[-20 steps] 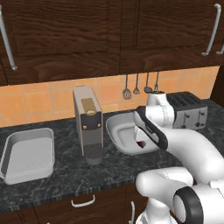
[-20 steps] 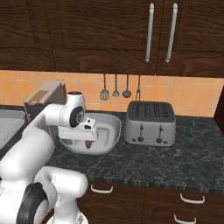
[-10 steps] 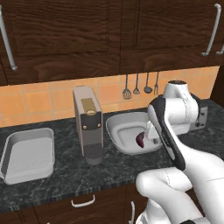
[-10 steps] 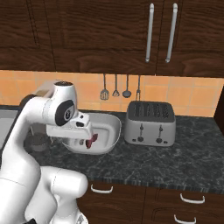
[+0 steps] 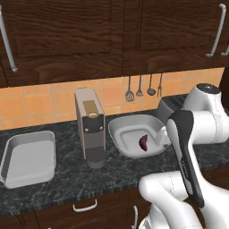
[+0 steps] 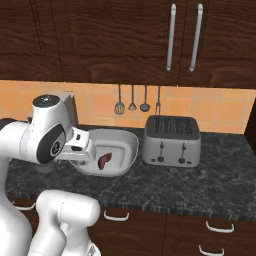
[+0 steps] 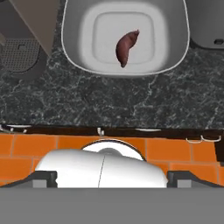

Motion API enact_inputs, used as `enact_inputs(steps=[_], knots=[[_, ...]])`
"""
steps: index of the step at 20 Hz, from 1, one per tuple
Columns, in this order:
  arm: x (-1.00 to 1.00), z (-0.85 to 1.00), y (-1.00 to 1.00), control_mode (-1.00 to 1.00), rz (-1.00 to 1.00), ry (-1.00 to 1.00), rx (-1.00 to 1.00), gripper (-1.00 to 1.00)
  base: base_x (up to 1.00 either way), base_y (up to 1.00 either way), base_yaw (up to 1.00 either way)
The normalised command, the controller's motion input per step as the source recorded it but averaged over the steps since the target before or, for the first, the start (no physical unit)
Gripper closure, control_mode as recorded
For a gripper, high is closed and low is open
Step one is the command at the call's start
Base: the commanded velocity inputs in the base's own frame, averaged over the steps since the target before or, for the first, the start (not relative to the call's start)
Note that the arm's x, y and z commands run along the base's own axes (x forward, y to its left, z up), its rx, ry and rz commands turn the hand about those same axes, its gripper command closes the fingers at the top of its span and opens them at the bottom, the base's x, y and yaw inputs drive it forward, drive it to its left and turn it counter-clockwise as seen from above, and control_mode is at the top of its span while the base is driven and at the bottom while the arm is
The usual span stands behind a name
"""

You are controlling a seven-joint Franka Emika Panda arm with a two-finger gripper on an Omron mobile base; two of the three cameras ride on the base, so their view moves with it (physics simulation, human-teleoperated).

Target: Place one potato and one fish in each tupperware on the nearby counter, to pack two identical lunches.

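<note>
The gripper (image 7: 112, 178) has lifted off the tray it hung low over half a second ago. Its dark fingertips (image 7: 43, 177) sit wide apart at the bottom corners of the hand view, holding nothing. Beyond the counter (image 7: 109, 100), one dark red-brown potato (image 7: 126, 46) lies alone in the middle of the tupperware (image 7: 175, 43), at the frame's top.

The left base view adds a second tupperware (image 5: 27, 156) at lower left, well apart, beyond the one coffee machine (image 5: 91, 127). The right base view shows the whole of the one toaster (image 6: 172, 140) just right of the potato's tray. Four utensils (image 6: 132, 97) hang on the tiles behind.
</note>
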Motion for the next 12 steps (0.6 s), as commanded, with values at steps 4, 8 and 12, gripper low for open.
enact_inputs(steps=[4, 8, 12], knots=[[0.0, 0.0, 0.0, -1.0, 0.0, 0.0, 0.0, -1.0, 0.0, 0.0, 0.0], [-0.01, 0.0, 0.0, 1.0, 0.0, 0.0, 0.0, -1.0, -0.25, -0.02, 0.0], [0.0, 0.0, 0.0, 1.0, 0.0, 0.0, 0.0, -1.0, -0.94, -0.22, -0.09]])
